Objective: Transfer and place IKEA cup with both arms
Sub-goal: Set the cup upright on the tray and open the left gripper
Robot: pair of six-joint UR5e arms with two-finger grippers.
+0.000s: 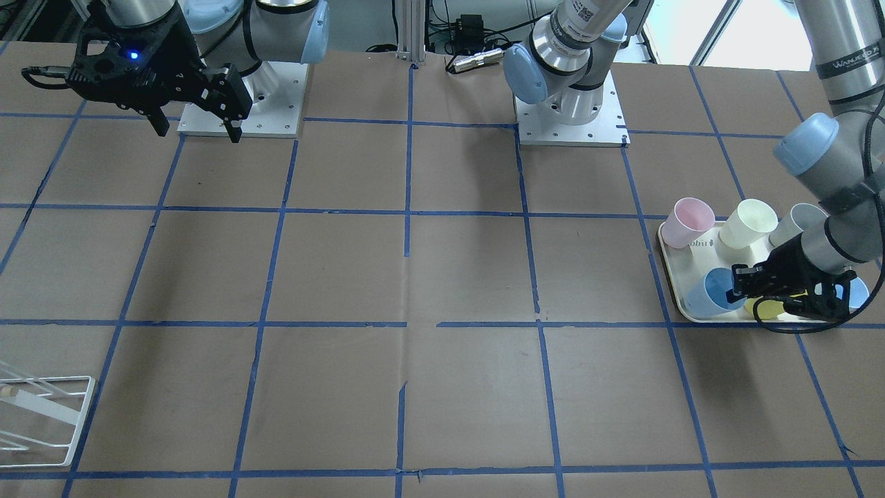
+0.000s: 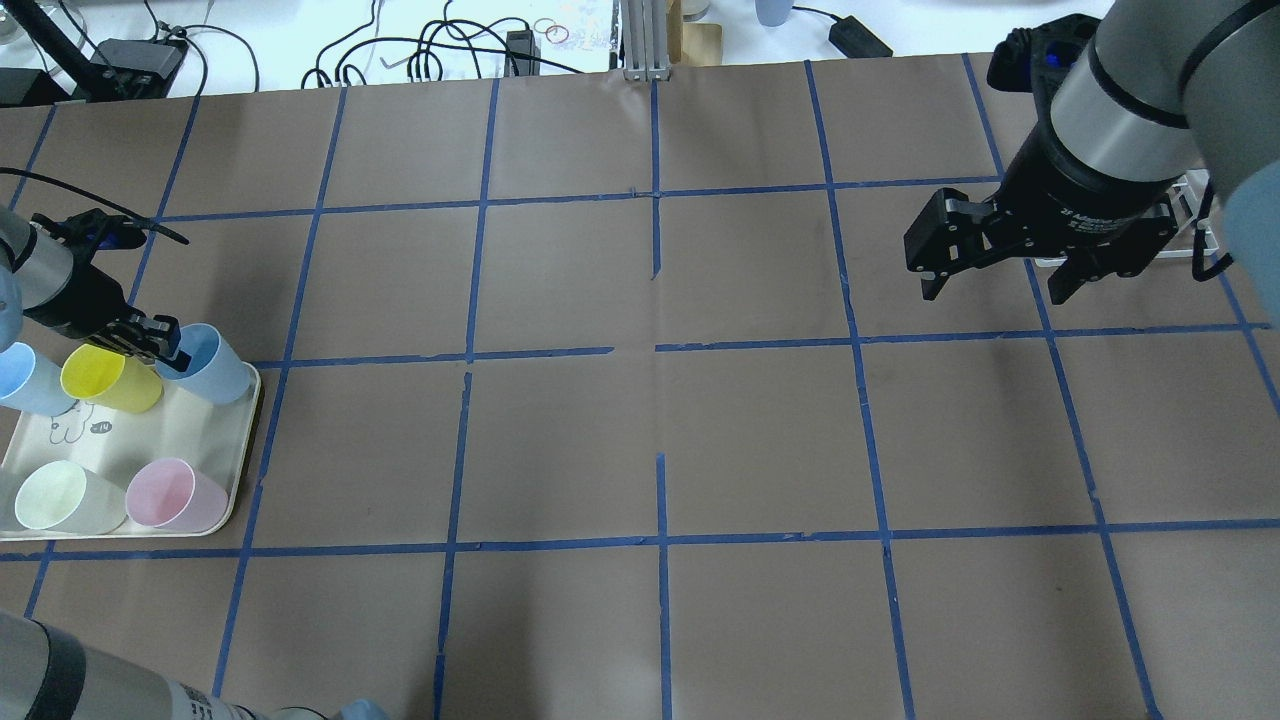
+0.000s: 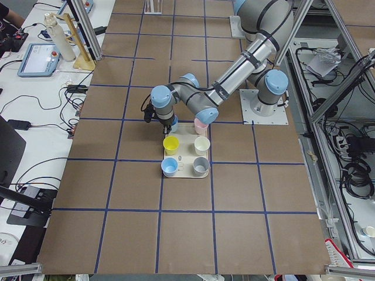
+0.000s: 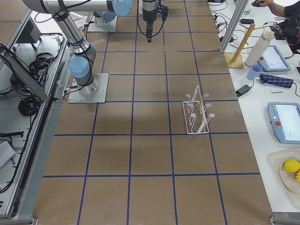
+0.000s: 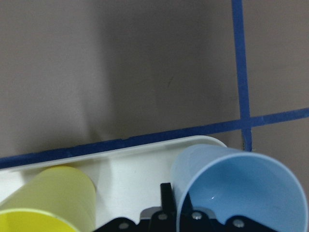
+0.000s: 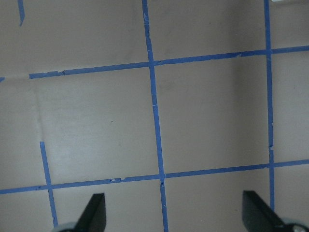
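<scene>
Blue cup stands upright in the far right corner of a cream tray, at the bench's left end. Left gripper is down at this cup's rim. The wrist view shows one black finger against the outside of the cup wall, the other inside the cup, so the cup is actually clamped. Just beside it on the tray is a yellow cup, with a second light blue cup beyond that. A pink cup and a pale green cup sit along the near edge, and a grey cup also shows. Right gripper hangs above bare bench well apart from the tray, fingers spread wide, holding nothing. A white wire rack stands at the bench's right end.
</scene>
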